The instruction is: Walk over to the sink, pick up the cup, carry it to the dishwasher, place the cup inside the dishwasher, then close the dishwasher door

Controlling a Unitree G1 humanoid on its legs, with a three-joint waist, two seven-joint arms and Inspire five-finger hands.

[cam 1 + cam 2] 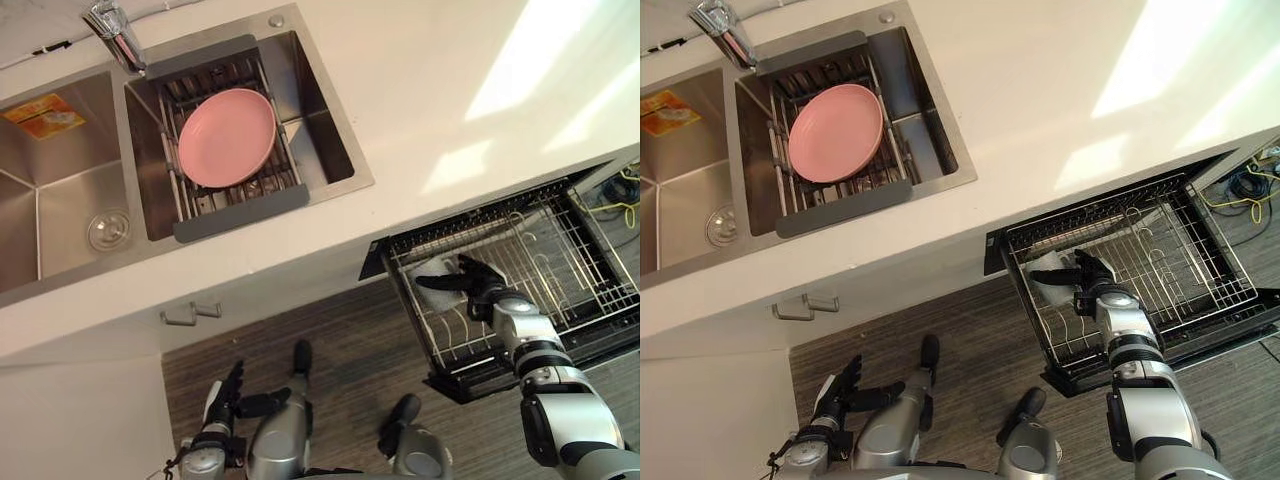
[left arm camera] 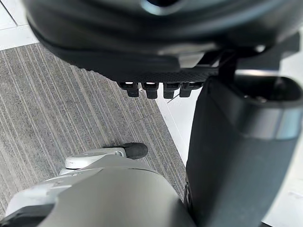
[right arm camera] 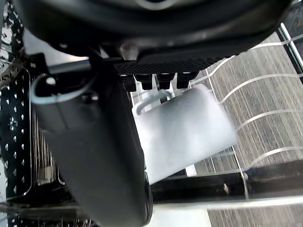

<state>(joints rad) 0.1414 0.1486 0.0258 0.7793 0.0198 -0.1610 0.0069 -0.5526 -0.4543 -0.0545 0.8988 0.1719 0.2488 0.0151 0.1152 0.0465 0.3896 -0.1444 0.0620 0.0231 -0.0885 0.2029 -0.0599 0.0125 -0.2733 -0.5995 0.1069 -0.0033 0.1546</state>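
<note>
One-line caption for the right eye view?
Right robot hand at white cup in open dishwasher rack; pink plate sits in the sink.

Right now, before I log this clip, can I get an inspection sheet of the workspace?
Surface: white counter with a two-basin sink.
Job's things: white cup in the pulled-out dishwasher rack.
Clutter: pink plate on the sink's drain rack.
Robot hands: right robot hand open over the cup; left robot hand open, beside the robot's leg.
Cables: yellow cable on the floor past the dishwasher rack.
Surroundings: faucet, striped wood-look floor.
</note>
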